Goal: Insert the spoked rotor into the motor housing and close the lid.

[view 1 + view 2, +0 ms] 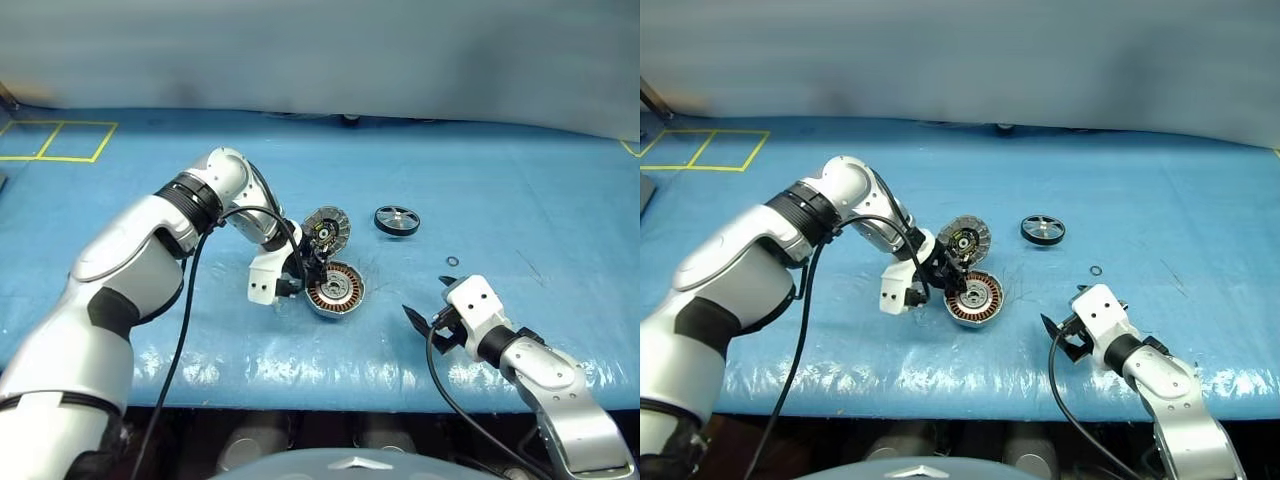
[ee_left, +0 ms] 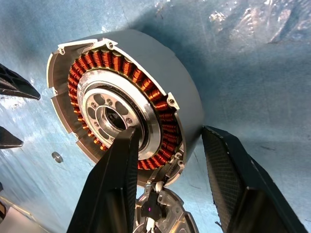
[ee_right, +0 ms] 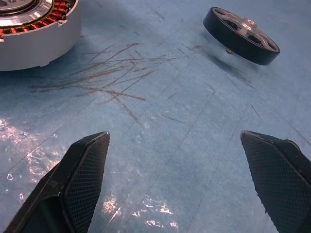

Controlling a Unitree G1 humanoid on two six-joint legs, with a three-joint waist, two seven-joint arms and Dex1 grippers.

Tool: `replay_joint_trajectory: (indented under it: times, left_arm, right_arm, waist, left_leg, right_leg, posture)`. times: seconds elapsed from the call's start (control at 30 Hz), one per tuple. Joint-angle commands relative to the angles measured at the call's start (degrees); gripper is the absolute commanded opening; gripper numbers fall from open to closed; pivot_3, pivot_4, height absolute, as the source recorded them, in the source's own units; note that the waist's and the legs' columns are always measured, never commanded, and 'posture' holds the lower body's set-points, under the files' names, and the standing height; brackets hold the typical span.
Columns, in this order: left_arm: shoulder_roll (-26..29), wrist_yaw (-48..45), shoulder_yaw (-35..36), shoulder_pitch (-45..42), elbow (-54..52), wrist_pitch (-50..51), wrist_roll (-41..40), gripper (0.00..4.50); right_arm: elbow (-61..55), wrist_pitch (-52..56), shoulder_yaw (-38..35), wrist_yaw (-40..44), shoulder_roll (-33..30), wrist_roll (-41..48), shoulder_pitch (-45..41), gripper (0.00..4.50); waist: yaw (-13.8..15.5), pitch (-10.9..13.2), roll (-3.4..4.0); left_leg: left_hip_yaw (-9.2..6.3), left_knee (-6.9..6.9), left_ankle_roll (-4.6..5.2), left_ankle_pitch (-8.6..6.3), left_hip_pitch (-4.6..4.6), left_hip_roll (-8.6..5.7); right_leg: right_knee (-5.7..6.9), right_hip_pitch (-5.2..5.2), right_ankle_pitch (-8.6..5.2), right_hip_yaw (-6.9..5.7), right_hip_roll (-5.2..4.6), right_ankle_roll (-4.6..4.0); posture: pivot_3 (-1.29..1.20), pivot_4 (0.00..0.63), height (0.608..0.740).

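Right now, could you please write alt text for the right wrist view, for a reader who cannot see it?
The right gripper, fingers wide open and empty, hovers over the blue table cover. Beyond it lies the spoked rotor, and the motor housing sits apart at the edge.

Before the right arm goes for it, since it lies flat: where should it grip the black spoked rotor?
Probably across the spoked rotor's black outer rim, coming from above. It lies flat on the blue table with open space around it, so both jaws can straddle it.
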Motion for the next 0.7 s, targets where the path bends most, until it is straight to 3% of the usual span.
replay_joint_trajectory:
  times: [0.03, 0.23, 0.5, 0.53, 0.7]
  left_arm:
    - [0.44, 7.20, -0.80, -3.46, -1.68, -0.14, 2.83, 1.66]
    - [0.38, 13.39, -3.97, -4.98, -0.08, 0.20, 6.10, 1.66]
    - [0.62, 23.05, -7.51, -7.45, 1.72, 2.55, 9.10, 4.28]
    - [0.70, 23.89, -7.56, -7.67, 2.01, 2.50, 8.96, 4.45]
    - [1.78, 25.51, -6.59, -8.22, 3.44, 0.58, 6.52, 4.45]
  right_arm:
    - [-2.23, -1.52, -0.19, -0.62, 0.27, -0.19, -0.78, 4.50]
    - [-1.89, -2.00, 0.02, -1.36, 1.09, -0.56, -1.52, 4.50]
    - [-1.21, -2.21, 0.69, -1.45, 1.45, -0.80, -2.00, 4.50]
    - [-1.09, -2.21, 0.68, -1.38, 1.43, -0.78, -2.15, 4.50]
    - [-0.24, -2.18, 0.77, -0.93, 1.21, -0.60, -3.17, 4.50]
  waist:
    - [0.00, 0.01, -0.02]
    - [0.01, 0.02, -0.04]
    - [-0.02, 0.03, -0.05]
    - [-0.07, 0.03, -0.05]
    - [-0.17, 0.03, -0.05]
  left_leg:
    - [0.01, 0.00, 0.00, 0.00, 0.00, 0.00]
    - [0.02, 0.01, 0.00, 0.00, 0.00, 0.00]
    - [0.04, 0.05, 0.00, 0.00, 0.04, 0.00]
    - [0.04, 0.06, 0.00, 0.00, 0.05, 0.00]
    - [0.05, 0.08, -0.01, 0.01, 0.06, 0.00]
  right_leg:
    - [0.00, 0.00, 0.00, -0.01, 0.00, 0.00]
    - [0.01, -0.01, 0.00, -0.05, 0.01, 0.01]
    - [0.06, 0.02, 0.00, -0.04, 0.01, 0.03]
    - [0.07, 0.02, 0.00, -0.04, 0.01, 0.03]
    - [0.13, 0.01, 0.00, -0.04, 0.03, 0.02]
  posture:
    - [0.00, 0.150, 0.740]
    - [0.00, 0.150, 0.740]
    - [0.00, 0.150, 0.740]
    - [0.00, 0.150, 0.740]
    - [0.00, 0.150, 0.740]
